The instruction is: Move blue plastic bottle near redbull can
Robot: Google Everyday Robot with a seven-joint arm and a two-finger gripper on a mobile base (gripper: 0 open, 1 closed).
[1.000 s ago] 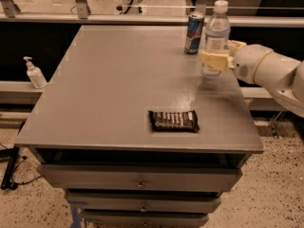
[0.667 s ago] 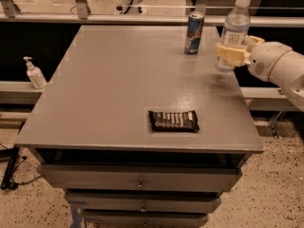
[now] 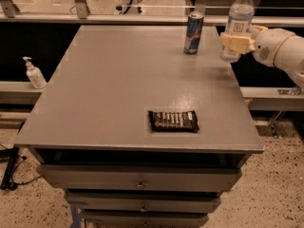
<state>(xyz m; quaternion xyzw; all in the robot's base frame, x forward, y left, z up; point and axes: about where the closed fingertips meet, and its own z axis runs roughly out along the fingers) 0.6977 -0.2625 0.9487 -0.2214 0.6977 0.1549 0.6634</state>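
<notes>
Cream end effector [image 3: 233,42], white arm [image 3: 280,51], upper right

Upright blue plastic bottle [image 3: 240,14] — in gripper [image 3: 235,42], beside redbull can [image 3: 193,27].
</notes>
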